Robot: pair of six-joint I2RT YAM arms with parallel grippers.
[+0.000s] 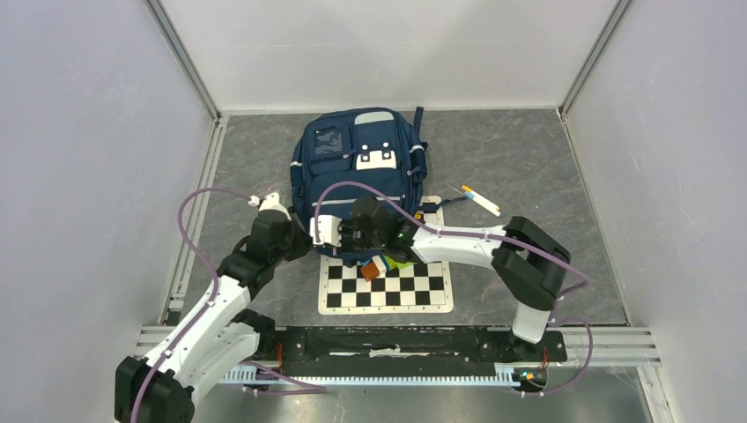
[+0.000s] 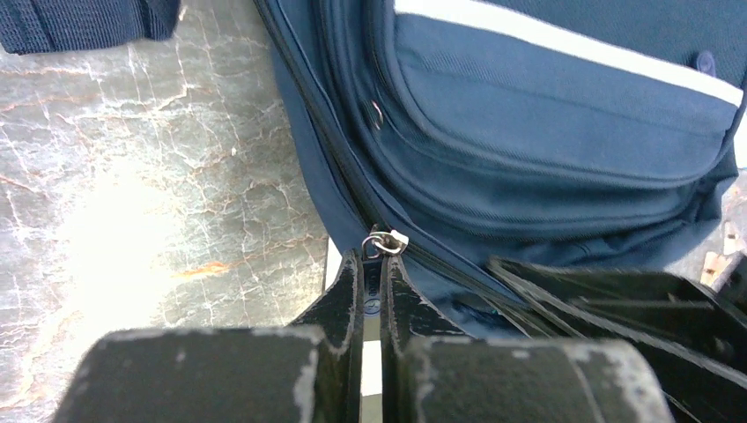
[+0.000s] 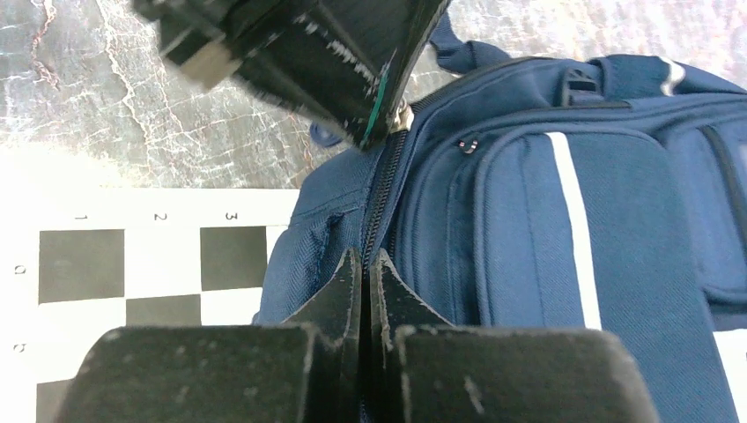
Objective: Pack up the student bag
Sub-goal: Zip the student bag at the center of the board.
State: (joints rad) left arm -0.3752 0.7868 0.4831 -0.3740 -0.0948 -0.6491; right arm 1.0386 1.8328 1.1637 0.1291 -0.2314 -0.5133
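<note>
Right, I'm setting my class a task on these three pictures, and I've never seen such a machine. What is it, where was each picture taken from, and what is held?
These are two white-and-black robot arms bolted side by side on a grey marbled table. The wide picture looks down from above; the other two come from a camera on each wrist. A large navy blue fabric backpack lies partly over a black-and-white chequered board, with slim white pens to its right. The left gripper is shut on the small metal zip pull. The right gripper is shut against the zip seam; whether it pinches fabric is unclear.
</note>
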